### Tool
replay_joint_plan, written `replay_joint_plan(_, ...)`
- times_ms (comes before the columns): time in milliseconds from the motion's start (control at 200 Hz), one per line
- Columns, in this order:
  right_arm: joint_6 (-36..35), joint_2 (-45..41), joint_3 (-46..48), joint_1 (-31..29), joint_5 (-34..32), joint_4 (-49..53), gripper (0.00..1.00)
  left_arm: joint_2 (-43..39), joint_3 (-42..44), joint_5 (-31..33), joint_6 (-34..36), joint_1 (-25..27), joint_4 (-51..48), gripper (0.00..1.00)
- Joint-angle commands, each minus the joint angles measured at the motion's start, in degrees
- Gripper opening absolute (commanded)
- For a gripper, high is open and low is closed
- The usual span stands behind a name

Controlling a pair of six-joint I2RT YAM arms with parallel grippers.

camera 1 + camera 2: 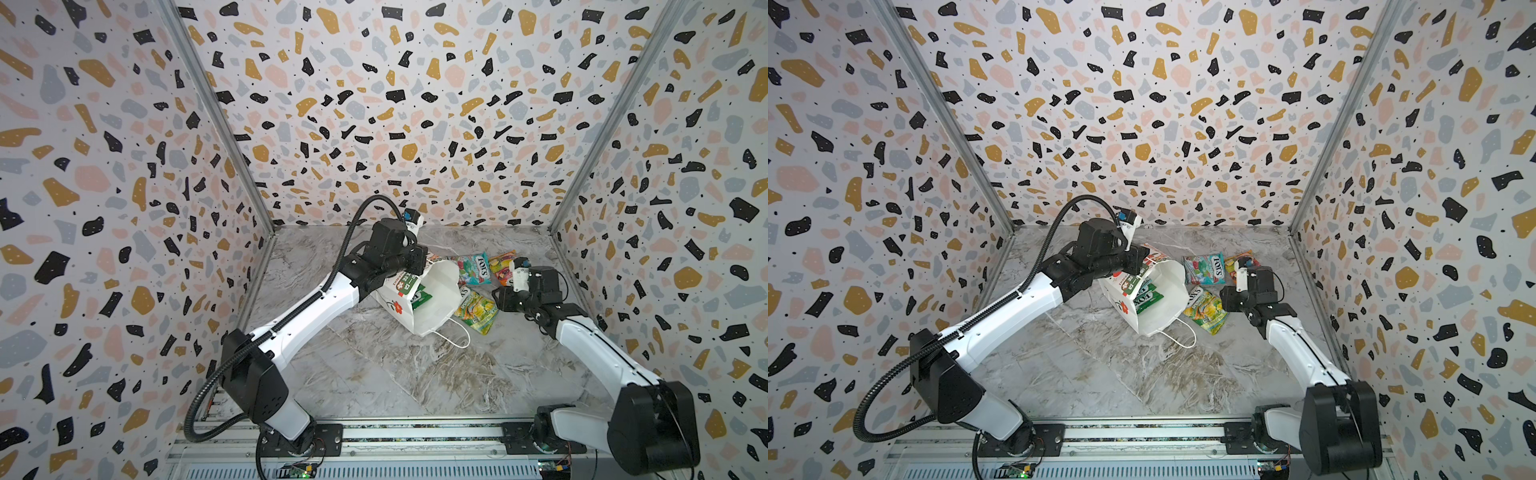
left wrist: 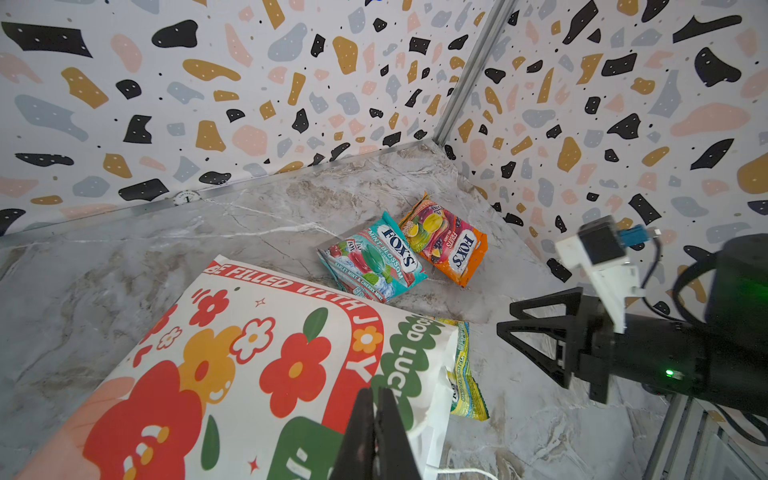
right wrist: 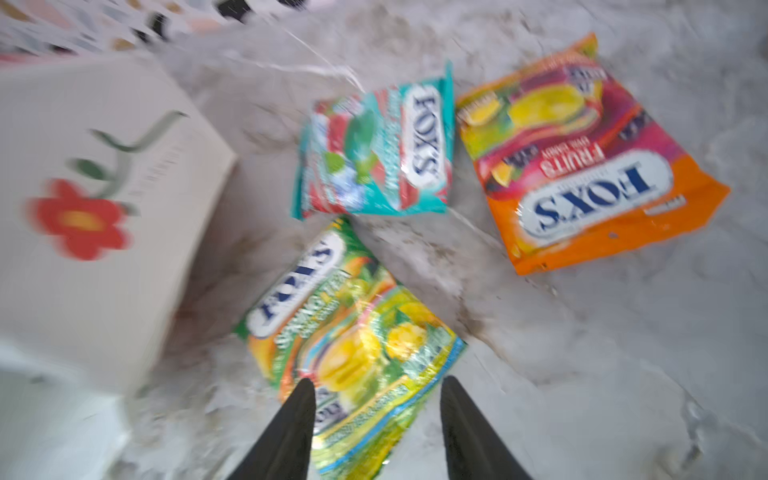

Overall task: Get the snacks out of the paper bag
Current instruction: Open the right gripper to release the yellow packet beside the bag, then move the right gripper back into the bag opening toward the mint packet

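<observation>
- Now the paper bag (image 1: 436, 301) (image 2: 249, 353) lies tipped on its side on the marble tabletop (image 1: 374, 374). It is white with red flowers on green stems, and a thin cord handle (image 1: 461, 337) trails from its open mouth.
- Green packets (image 1: 1148, 297) show inside that mouth in both top views.
- To the right of the bag, the teal-red packet (image 1: 476, 269) (image 3: 374, 153) and the orange packet (image 1: 500, 264) (image 3: 582, 166) lie side by side towards the back wall.
- The green-yellow packet (image 1: 476, 312) (image 3: 353, 340) lies nearer, just beside the bag. All three are glossy, with "FOX'S" in a white oval.
- The left gripper (image 2: 376, 399) has its jaws pressed together at the bag's printed face. It seems to pinch the paper, though the contact is hidden.
- The right gripper (image 3: 380, 395) has its jaws apart and empty, over the green-yellow packet's edge. That wrist view is blurred.
</observation>
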State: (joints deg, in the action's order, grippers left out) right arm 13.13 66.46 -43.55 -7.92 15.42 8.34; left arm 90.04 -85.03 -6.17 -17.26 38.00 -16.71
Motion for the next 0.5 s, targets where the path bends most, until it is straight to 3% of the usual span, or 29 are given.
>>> replay_joint_plan(0,4.4,-4.7,1.7,-1.6,14.5,-3.5,0.50,0.1,-1.7,-1.7,-0.4,0.2,2.1,0.00)
replay_joint_plan(95,6.1,-6.8,1.7,-6.6,15.9,-3.9,0.51,0.2,-1.6,-2.4,-0.8,0.1,2.7,0.00)
replay_joint_plan(235,6.2,-7.8,1.0,-15.2,11.9,-4.6,0.51,0.2,-1.7,-2.9,-1.2,0.1,3.2,0.00)
replay_joint_plan(496,6.4,-3.9,0.2,-23.6,13.1,-7.3,0.48,0.5,-2.1,-2.9,-2.1,0.1,3.6,0.00)
